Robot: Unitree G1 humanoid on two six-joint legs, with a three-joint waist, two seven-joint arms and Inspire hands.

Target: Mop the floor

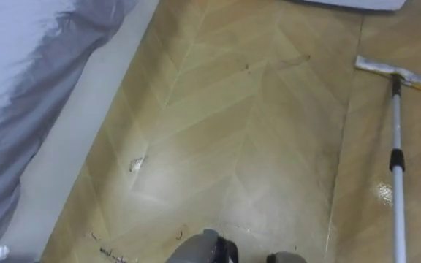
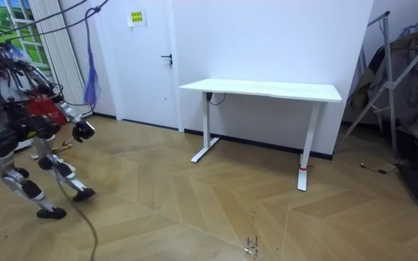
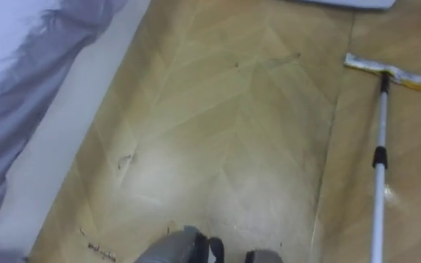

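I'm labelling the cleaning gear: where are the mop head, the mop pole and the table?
Mop head [image 1: 380,67]: left eye view, on its flat pad.
Mop pole [image 1: 399,212]: left eye view, on the lower shaft.
Table [image 2: 267,90]: room view, on its white top.

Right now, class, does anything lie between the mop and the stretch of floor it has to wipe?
Nothing visible does. The mop head rests on the wood floor at the robot's right, with bare boards beside it; a small pale scrap lies near the draped cloth on the left.

Wood floor [image 1: 254,124]; mop head [image 1: 397,73] resting on it; small scrap [image 1: 136,165].
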